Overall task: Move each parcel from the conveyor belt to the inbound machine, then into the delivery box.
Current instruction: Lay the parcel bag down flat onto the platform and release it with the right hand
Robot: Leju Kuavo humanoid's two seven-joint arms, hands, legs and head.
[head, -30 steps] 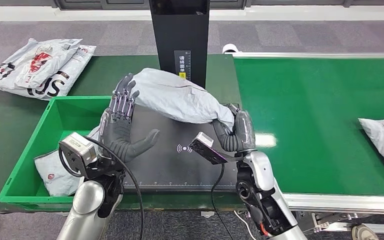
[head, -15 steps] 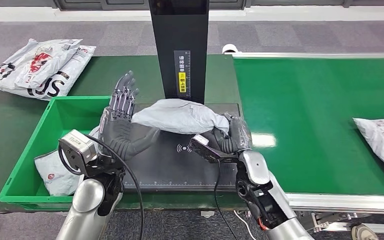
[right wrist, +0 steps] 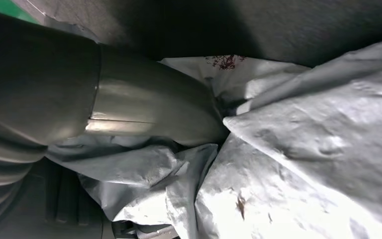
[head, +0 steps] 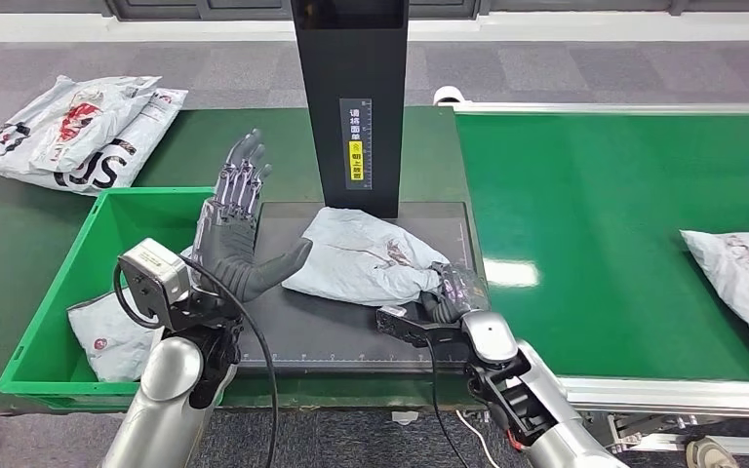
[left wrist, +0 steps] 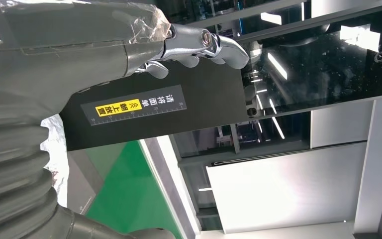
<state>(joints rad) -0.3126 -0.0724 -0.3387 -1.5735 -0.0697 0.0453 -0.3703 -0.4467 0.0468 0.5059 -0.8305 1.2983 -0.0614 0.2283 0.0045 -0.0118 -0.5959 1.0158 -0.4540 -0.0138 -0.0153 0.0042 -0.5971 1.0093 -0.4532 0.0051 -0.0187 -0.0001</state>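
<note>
Black scanner column, top centre: vertical label reads "请将面单" in white, "朝上放置" on yellow with chevrons. Parcel prints unreadable.

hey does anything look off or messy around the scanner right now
Nothing is spilled or visibly damaged. The grey parcel lies crumpled and askew on the inbound machine's black platform, its corner bunched in the right hand. The left hand is raised with fingers spread, holding nothing. Loose parcels sit heaped beyond the green box.

A crumpled grey parcel is laid flat on the inbound machine's black platform, frame centre.
</note>
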